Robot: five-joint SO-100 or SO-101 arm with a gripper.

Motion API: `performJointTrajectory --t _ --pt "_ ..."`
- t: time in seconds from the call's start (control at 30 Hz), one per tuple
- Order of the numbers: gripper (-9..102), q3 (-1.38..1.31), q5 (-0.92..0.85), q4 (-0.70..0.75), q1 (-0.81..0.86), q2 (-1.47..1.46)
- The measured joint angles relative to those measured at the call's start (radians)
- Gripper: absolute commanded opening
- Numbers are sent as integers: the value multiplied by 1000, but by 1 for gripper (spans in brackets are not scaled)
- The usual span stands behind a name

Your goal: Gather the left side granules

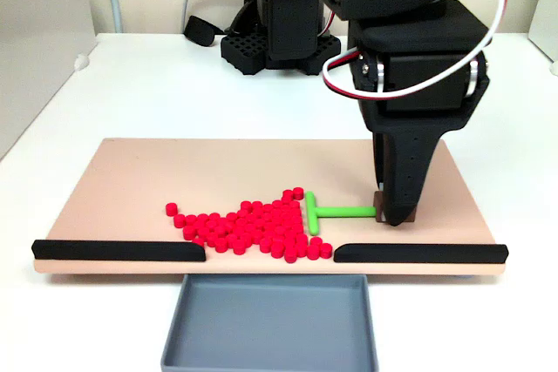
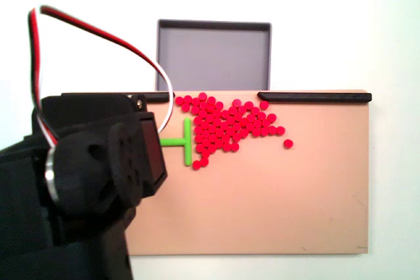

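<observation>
Dozens of tiny red granules lie heaped on the tan board, from its middle toward the left in a fixed view; in another fixed view the granules spread to the right of the tool. A green T-shaped tool lies flat, its crossbar touching the heap's right edge. My black gripper points down, shut on the end of the tool's stem. In the view from above, the arm hides the gripper and most of the green tool's stem; the crossbar shows.
Two long black strips line the board's near edge with a gap between them. A grey tray sits just below that gap. The arm's base stands behind the board, with cables.
</observation>
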Motion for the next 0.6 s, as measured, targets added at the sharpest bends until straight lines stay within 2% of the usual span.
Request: performJointTrajectory --t 0.33,0.6 --pt "0 3 5 72 -52 78" --pt "0 5 -218 201 -52 202"
